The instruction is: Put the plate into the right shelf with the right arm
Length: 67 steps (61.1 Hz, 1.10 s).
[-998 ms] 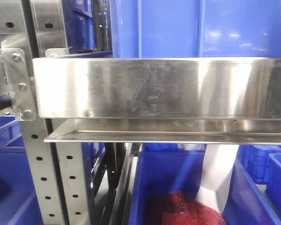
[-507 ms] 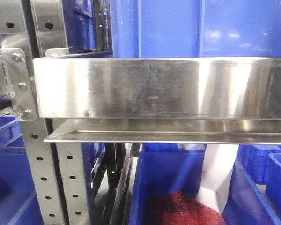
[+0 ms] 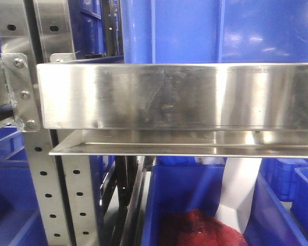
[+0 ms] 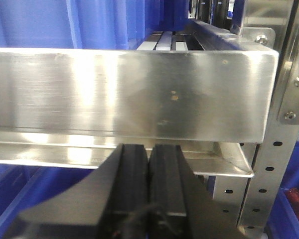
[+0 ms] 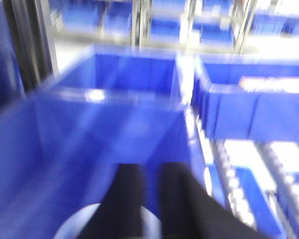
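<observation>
R gripper (image 5: 148, 199) is hovering over a blue bin (image 5: 109, 129), fingers near-closed w/ only a slim gap, apparently pinching the plate (image 5: 72, 226) by its rim so it's hanging below; view is blurring, grip not certain. L gripper (image 4: 149, 164) is sitting clamped, empty, just in front of the left shelf rail, prob. parking out of the way.

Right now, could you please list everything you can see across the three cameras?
Front rails: two, brushed steel, one across the front view, another in the left wrist view.
Uprights: perforated steel, between the rails.
Bins: several, blue, above and below the rails, more in the right wrist view.
Red stuff: one, inside the lower bin.
White strip: one, leaning in that bin.
Plate: one, pale, blurred, under the right jaws.
Left gripper: black, jaws closed, empty, below the left rail.
Right gripper: black, blurred, over a bin.
</observation>
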Each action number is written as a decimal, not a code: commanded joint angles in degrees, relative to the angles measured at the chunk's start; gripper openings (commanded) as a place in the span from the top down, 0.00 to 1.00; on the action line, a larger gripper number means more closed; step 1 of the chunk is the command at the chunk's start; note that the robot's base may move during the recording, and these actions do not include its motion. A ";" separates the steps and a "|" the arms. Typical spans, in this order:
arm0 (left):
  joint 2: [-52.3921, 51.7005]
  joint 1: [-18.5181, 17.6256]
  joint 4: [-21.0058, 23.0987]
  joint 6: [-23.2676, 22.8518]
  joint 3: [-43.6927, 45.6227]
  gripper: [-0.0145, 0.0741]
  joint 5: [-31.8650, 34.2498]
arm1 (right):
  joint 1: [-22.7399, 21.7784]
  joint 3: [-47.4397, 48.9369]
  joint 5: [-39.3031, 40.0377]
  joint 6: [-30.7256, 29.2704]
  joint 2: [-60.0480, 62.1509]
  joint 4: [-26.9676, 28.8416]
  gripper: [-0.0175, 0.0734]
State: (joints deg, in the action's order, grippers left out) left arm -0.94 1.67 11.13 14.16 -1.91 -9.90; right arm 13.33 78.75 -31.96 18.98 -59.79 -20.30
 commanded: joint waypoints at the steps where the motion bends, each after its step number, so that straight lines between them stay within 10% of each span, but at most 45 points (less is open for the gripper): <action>1: -0.68 0.10 0.45 -0.16 -0.45 0.89 4.83 | 0.60 -2.90 3.82 -0.34 6.38 -0.98 0.78; 30: -0.68 0.10 0.45 -0.16 -0.45 0.89 4.83 | 1.25 -36.64 4.55 -0.34 40.37 -0.98 0.78; 67: -0.68 0.10 0.45 -0.16 -0.45 0.89 4.83 | 1.25 -45.25 4.50 -0.34 48.53 -0.98 0.78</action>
State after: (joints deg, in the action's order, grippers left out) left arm -0.94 1.67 11.13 14.16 -1.91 -9.90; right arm 14.36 32.01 -32.04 18.98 -10.52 -20.18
